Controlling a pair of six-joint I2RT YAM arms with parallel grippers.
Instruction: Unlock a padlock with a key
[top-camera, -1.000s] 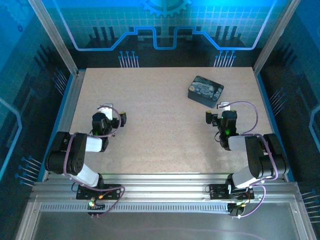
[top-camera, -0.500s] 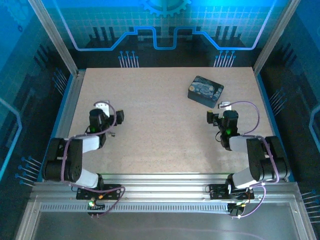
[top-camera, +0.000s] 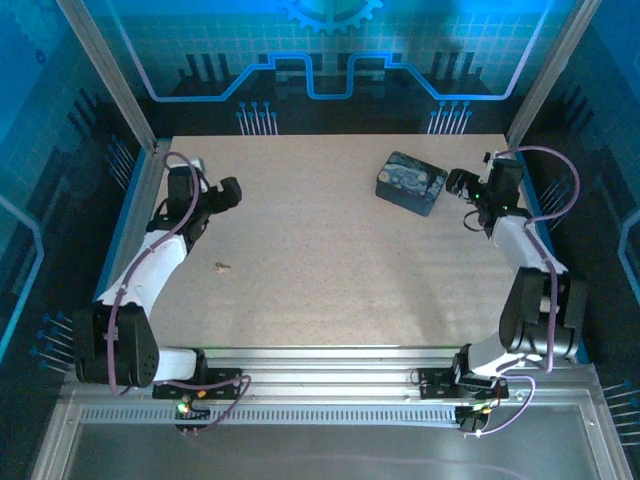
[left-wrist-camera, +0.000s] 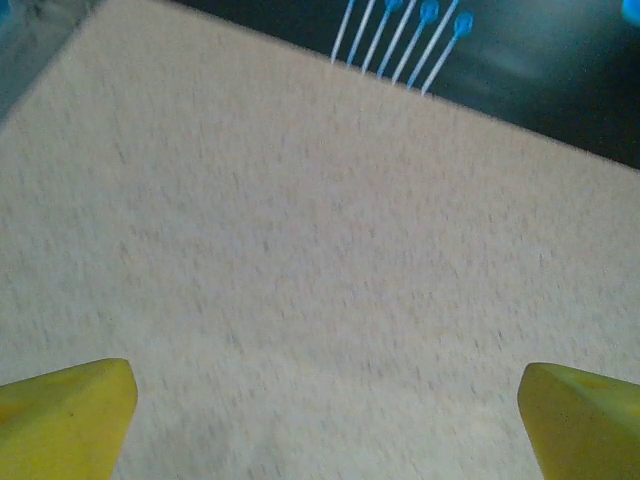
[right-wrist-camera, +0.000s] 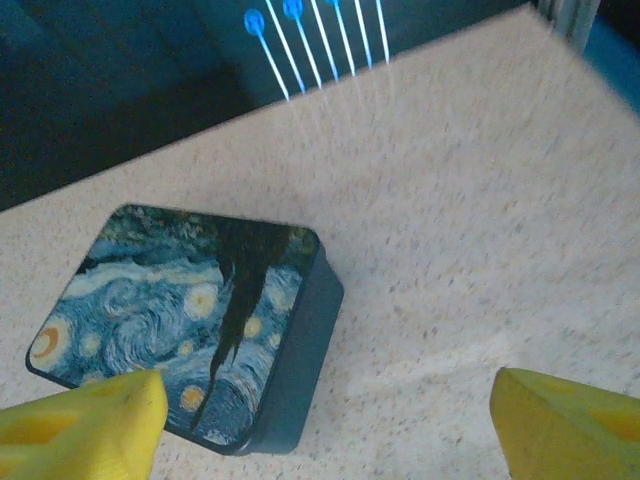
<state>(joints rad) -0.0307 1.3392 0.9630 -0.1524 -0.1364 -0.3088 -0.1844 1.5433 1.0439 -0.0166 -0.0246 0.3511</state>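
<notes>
A tiny brass-coloured object lies on the table left of centre; it is too small to tell whether it is the padlock or the key. My left gripper hangs well beyond it near the far left. In the left wrist view the gripper is open over bare tabletop. My right gripper hovers just right of a dark box with a blue-and-yellow swirl picture. In the right wrist view this gripper is open, with the near corner of the box ahead of its left finger.
The table's metal frame runs close beside the left arm, and the right frame rail stands close behind the right gripper. Blue pin-like markings show on the dark back wall past the table's far edge.
Both arms have stretched away from their bases. The left gripper mostly rose, from just beyond the tiny object; the right gripper moved up beside the box.
</notes>
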